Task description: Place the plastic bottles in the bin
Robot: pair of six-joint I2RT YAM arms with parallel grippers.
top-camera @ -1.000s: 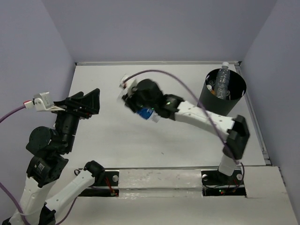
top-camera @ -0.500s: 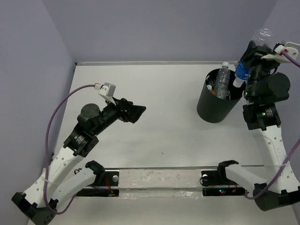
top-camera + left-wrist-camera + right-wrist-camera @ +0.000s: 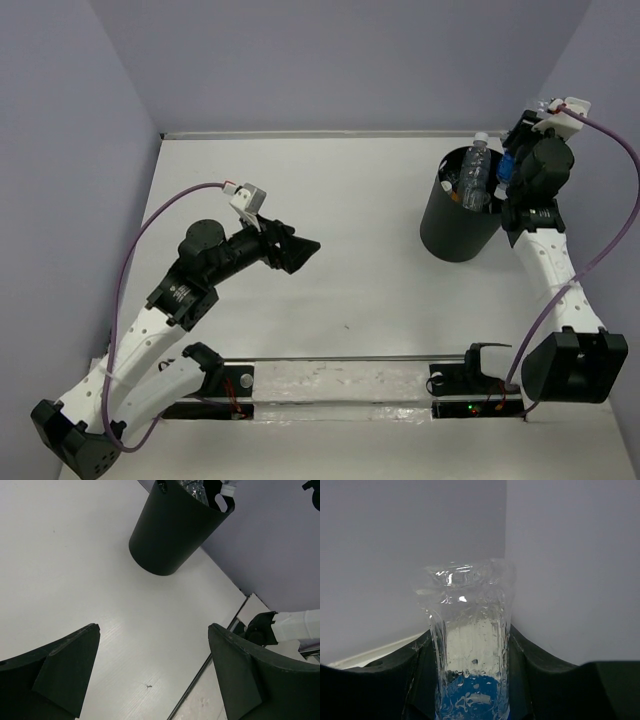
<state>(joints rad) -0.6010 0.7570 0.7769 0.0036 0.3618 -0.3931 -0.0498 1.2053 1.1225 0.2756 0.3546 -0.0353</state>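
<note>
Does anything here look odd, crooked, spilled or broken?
Nothing looks spilled or broken. One clear bottle standing in the bin sticks up above its rim, and the right end effector grips a blue-labelled bottle by that rim.

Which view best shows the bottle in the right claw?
The right wrist view: the bottle stands large in the right claw, blue label visible. The top view shows only a blue bit by the bin. The left wrist view does not clearly show it.
</note>
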